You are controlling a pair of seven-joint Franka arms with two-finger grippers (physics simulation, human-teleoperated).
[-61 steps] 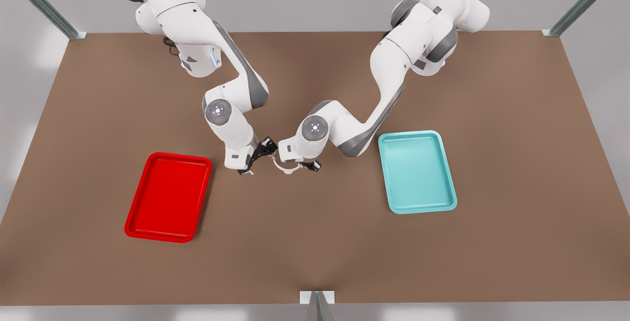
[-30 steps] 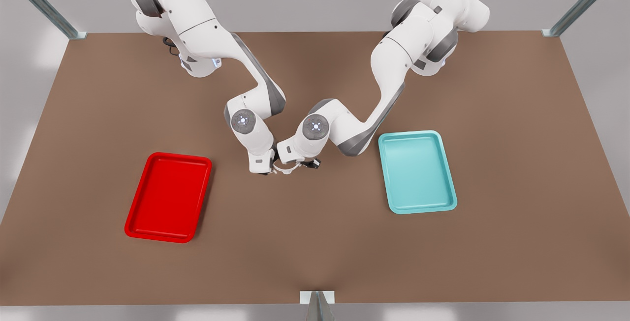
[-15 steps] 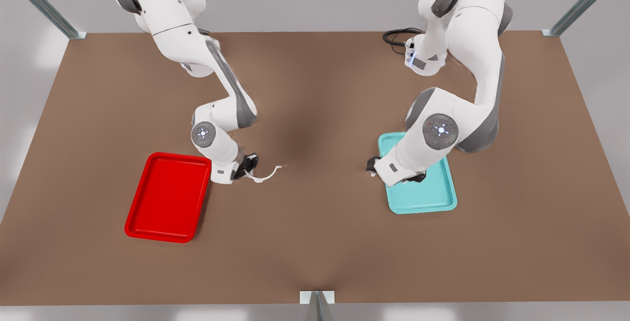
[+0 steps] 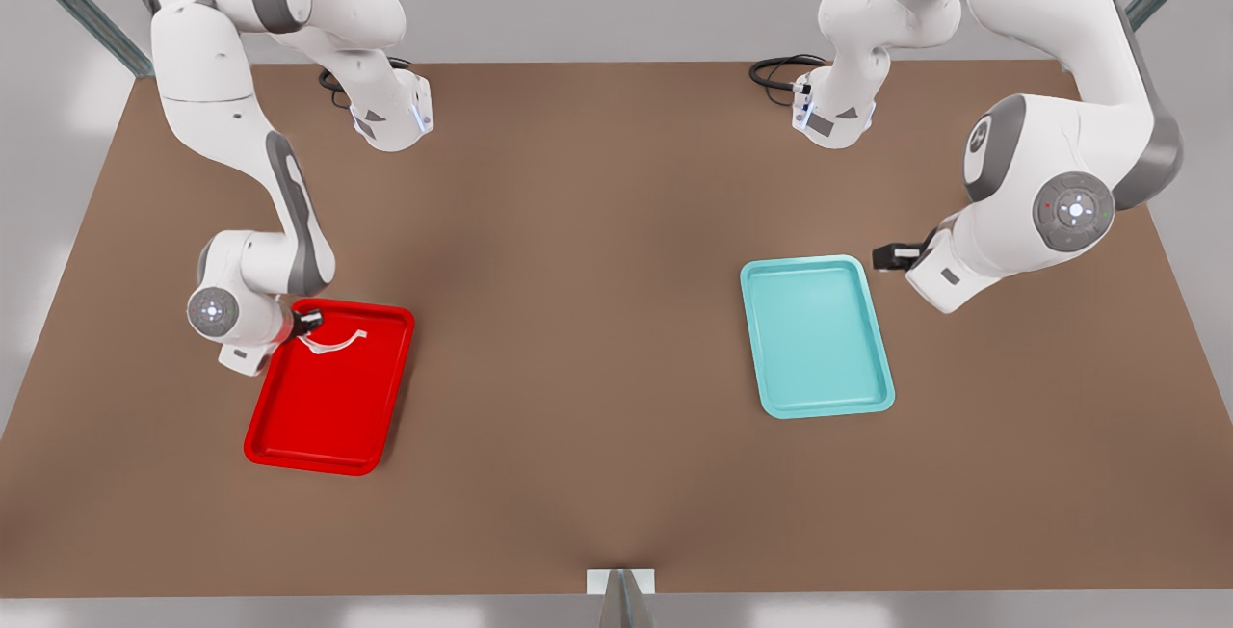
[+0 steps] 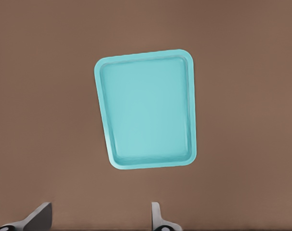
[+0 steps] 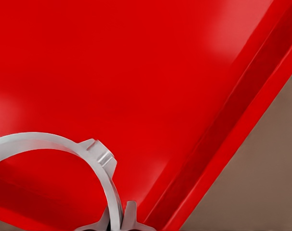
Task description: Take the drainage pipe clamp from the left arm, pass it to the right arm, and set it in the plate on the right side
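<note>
The white half-ring drainage pipe clamp [image 4: 332, 342] hangs over the far end of the red plate [image 4: 323, 411], on the front view's left. My right gripper [image 4: 306, 322] is shut on one end of it. In the right wrist view the clamp [image 6: 49, 139] curves away from the closed gripper [image 6: 121, 219], with the plate's red floor [image 6: 160, 72] close beneath. Whether the clamp touches the floor I cannot tell. My left gripper [image 4: 891, 255] is open and holds nothing, off the teal tray's far right corner. In the left wrist view it [image 5: 99, 219] is spread wide.
The teal tray [image 4: 817, 339] lies on the brown table on the front view's right, and it [image 5: 146, 110] appears below the left wrist camera. Black cables [image 4: 775, 72] lie at the table's back edge. Metal frame posts stand at the corners.
The clamp passed from the left gripper to the right gripper at the table's middle. The arms then drew apart. The right gripper carried the clamp over the red plate, and the left withdrew past the teal tray.
</note>
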